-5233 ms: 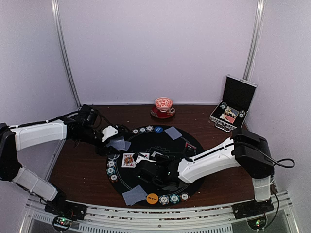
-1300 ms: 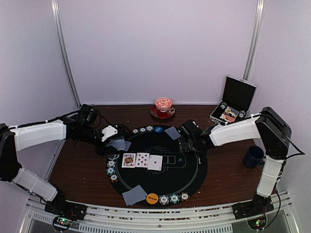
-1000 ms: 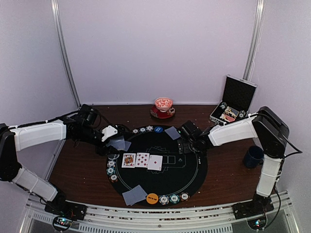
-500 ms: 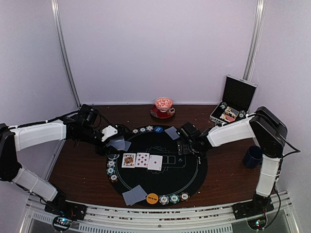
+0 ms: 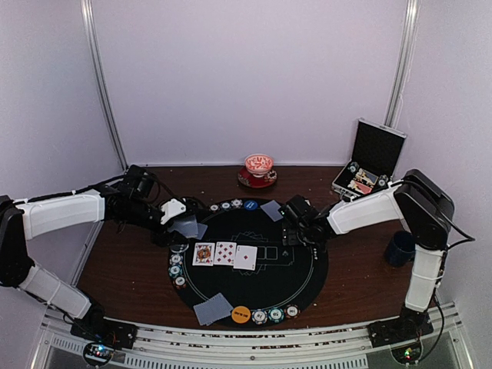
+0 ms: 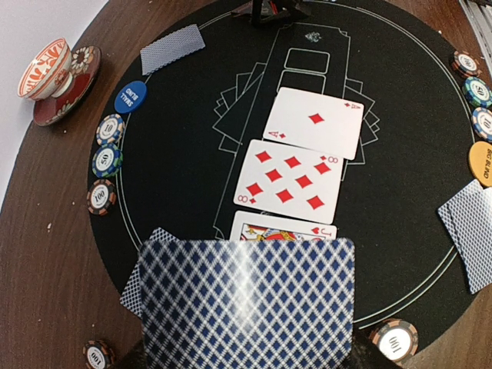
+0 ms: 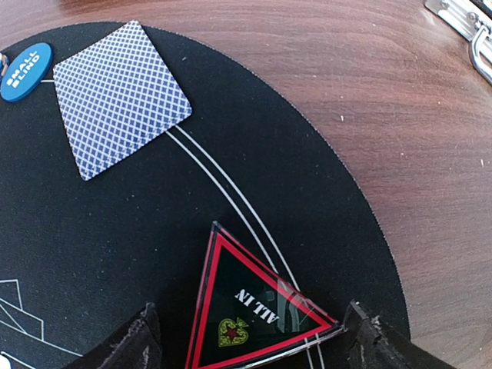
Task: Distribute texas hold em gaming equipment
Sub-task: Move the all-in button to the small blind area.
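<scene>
Grips a stack of grey-blue-backed cards point(image 6: 246, 307) in the left gripper point(image 5: 182, 224), pinched firmly, above the left rim of the round black mat point(image 5: 305, 280). Finds just nearer than that, on the mat's edge, a curved row of striped chips point(image 5: 176, 265). Counts next three face-up cards point(image 5: 224, 253) side by side: a jack, the eight of diamonds, the ace of diamonds. Finds face-down cards point(image 5: 211, 309) at the near rim, the orange disc point(image 5: 241, 314) just beside them, and three near chips point(image 5: 276, 314) right of it. Finds along the far rim three far chips point(image 5: 225, 205), the blue disc point(image 5: 250, 204) and a far face-down hand point(image 7: 123, 96), with a red patterned cup point(image 5: 259, 164) on the table beyond. Spreads the right gripper point(image 7: 254, 332) wide, holding nothing, low over the mat's right part, straddling with its fingers point(image 7: 138, 338) a triangular ALL IN marker point(image 7: 254, 300) lying flat there; cannot tell whether either finger touches it. Finds the open case point(image 5: 369, 165) at far right, well apart, and a blue mug point(image 5: 400, 247) nearer.
</scene>
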You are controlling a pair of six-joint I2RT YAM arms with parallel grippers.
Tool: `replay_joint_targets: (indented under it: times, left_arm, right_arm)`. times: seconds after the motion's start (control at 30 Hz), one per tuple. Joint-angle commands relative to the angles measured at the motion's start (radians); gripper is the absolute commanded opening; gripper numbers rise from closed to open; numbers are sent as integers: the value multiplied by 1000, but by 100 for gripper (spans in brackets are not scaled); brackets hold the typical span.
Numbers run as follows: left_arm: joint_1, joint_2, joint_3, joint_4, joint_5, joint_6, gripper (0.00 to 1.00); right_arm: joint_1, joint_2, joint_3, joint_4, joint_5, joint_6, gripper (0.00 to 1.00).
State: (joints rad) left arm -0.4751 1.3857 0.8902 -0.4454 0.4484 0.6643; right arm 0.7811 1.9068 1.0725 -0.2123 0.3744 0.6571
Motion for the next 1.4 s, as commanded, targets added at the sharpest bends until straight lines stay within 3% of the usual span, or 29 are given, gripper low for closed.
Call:
replay_joint_targets:
  times: [0.0, 0.1, 0.3, 0.53, 0.97, 1.37]
  left_arm:
    - [1, -4, 5, 34, 2, -3, 62]
    - [1, -4, 5, 34, 2, -2, 62]
    - [3, -5, 3, 34, 3, -2, 62]
    - [2, -4, 4, 34, 4, -2, 62]
    - [2, -4, 6, 33, 2, -2, 62]
    - [1, -12, 5, 34, 3, -3, 62]
  right_arm:
    - [5, 21, -19, -20, 9, 20, 81]
    - [6, 22, -17, -24, 24, 22, 80]
    - [7, 28, -10, -31, 57, 22, 68]
    - [7, 14, -13, -18, 66, 22, 65]
    - [25, -54, 49, -21, 60, -28, 65]
    - [88, 35, 237, -62, 67, -73, 65]
